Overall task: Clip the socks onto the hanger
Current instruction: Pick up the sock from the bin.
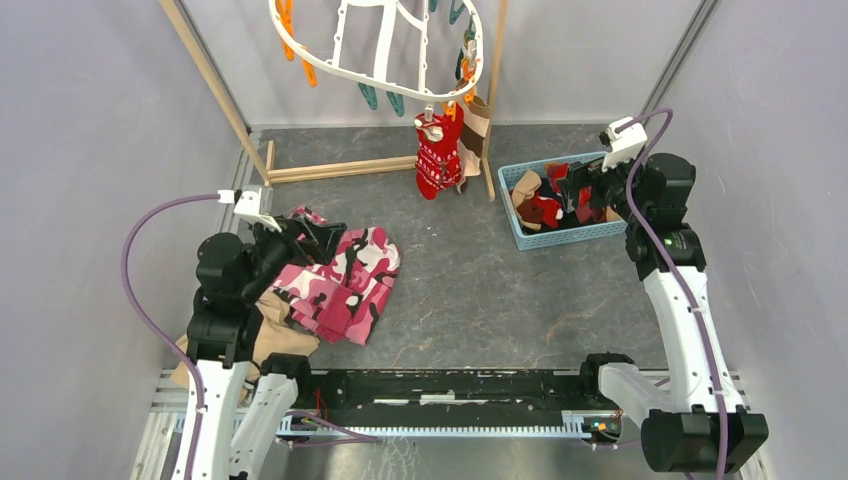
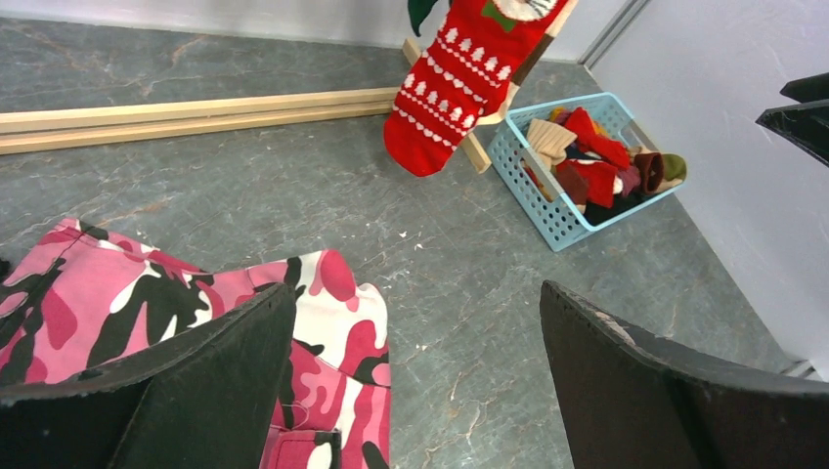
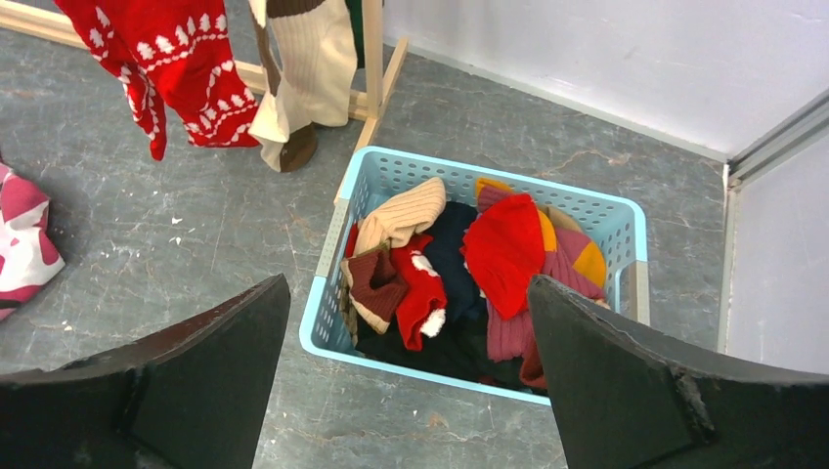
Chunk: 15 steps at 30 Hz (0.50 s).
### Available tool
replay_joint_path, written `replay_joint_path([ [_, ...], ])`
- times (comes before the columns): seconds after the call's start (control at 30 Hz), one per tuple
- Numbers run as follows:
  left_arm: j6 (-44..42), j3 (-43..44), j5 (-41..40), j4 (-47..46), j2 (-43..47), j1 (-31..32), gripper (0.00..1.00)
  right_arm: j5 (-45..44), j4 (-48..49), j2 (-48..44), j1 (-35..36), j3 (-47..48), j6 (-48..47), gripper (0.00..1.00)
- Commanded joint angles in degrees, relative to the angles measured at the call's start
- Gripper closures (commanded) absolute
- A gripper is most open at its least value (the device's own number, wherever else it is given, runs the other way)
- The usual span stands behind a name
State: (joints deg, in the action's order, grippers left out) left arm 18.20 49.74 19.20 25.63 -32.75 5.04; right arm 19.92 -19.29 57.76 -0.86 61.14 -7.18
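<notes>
While both claws stand spread wide with nothing between their fingers, the coming move turns on which of them has loose socks within reach, and I judge that to be the right one. The left gripper hangs over the pink camouflage cloth, with a tan cloth behind it by its arm. From this claw the basket lies far ahead and to the right, well apart across bare grey floor. Ahead of it and above, the white hanger hangs within the wooden rack, with spare clips dangling along its near rim. Several socks are already clipped there, among them a red patterned sock and just to its right a tan-striped sock, both hanging toe-down with the long axis vertical. Farther right, the right gripper hovers over the near rim of the blue basket, so the pile of socks lies just ahead of and below its fingers. On top a plain red sock runs lengthwise away from the claw, a little right of the gap. The reach looks like a short drop forward. The basket walls hem the pile on every side, the rack's post stands just beyond the far-left corner, and a wall is close on the claw's right. From this claw the hanger lies up and to the left.
</notes>
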Motion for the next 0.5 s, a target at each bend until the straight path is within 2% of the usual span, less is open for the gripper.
replay_joint_path([
  [0.0,3.65,-2.33,4.05,-1.86,2.01,-0.47,0.00,-2.36,0.60,-2.26,-0.52,0.27,2.56,0.02],
  [0.17,5.52,-5.27,8.81,-6.23,1.87,-0.49,0.00,-0.18,2.34,-2.88,-0.79,-1.73,0.93,0.02],
  [0.3,8.63,-8.30,12.55,-10.23,1.18,-0.26,0.00,4.88,3.22,-3.60,-0.87,-3.85,-3.03,0.02],
  [0.4,10.91,-9.87,15.08,-12.68,-0.61,0.49,0.00,15.79,2.36,-3.35,-0.60,-5.61,-9.96,0.02],
  [0.47,10.76,-10.16,11.95,-13.31,-2.48,3.95,0.00,24.64,0.54,-2.70,0.32,-6.78,-17.59,0.02],
])
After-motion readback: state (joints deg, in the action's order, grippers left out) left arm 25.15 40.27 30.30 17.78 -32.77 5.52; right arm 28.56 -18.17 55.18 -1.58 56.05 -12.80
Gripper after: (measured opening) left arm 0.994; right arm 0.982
